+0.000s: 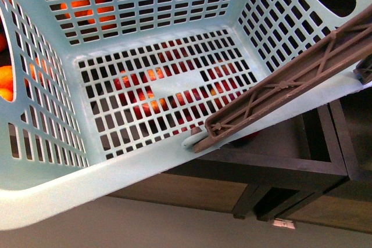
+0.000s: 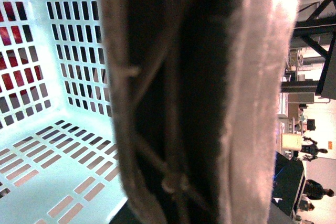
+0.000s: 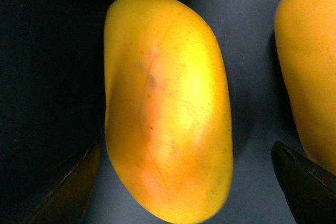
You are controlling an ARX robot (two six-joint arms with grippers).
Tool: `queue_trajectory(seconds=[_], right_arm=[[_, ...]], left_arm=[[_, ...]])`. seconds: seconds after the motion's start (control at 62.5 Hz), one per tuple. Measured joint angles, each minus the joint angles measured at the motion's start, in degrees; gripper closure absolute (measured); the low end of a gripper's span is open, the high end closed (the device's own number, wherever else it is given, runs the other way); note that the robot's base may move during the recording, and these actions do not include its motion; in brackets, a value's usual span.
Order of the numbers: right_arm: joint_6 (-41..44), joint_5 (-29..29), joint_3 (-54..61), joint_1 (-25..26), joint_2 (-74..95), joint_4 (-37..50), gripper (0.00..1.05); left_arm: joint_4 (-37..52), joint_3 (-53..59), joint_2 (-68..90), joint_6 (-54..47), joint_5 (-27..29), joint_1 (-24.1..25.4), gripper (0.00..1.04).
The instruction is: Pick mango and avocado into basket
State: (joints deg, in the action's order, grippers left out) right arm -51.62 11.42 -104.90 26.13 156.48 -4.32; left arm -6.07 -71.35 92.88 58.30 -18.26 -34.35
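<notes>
- Filling nearly the whole front view, the basket (image 1: 52,196) is sitting tilted, pale turquoise, w/ nothing lying inside it
- Its brown handle (image 1: 290,79) is running diagonally over the near rim, from abt 5 o'clock of the basket floor up twd 2 o'clock of the frame, w/ its ribbed side facing the cam
- Red apples (image 1: 124,81) are showing thru the floor slots around the centre; oranges (image 1: 87,4) are glowing thru the far wall at 11 o'clock, w/ more behind the side wall at 9 o'clock
- A dark shelf unit (image 1: 279,161) is standing below the basket at 4-5 o'clock, w/ grey floor (image 1: 145,225) showing at 6 o'clock
- Left wrist cam is looking almost straight into the handle, which is blurring out the middle of the pic, w/ basket lattice beside it; the left gripper isn't making itself out here, so I cannot tell if it's clenched or released
- Right gripper (image 3: 186,169) is hanging released, jaws spread wide, over the mango (image 3: 168,103)
- Mango is lying on a dark surface (image 3: 42,51), outside the basket, its lower half sitting between the two dark fingertips (image 3: 307,187); one tip is coming just beside the skin, the other is staying clear, neither visibly pressing
- Two more mangoes (image 3: 310,66) are lying near it, apart from it, both cut off by the frame edge
</notes>
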Motion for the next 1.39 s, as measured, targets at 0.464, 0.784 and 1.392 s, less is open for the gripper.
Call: queue_trajectory(seconds=[0.464, 0.784, 1.392], right_arm=[[0.2, 0.8, -1.2, 0.1, 3.1, -1.4, 0.09], [0.0, 1.0, 2.3, 0.1, 2.4, 1.3, 0.34], [3.9, -1.9, 18.3, 0.5, -6.7, 11.9, 0.37]], left_arm=[[0.0, 0.0, 0.0, 0.0, 0.0, 0.0, 0.9], [0.0, 0.0, 0.0, 0.0, 0.0, 0.0, 0.9], [0.0, 0.0, 0.0, 0.0, 0.0, 0.0, 0.9]])
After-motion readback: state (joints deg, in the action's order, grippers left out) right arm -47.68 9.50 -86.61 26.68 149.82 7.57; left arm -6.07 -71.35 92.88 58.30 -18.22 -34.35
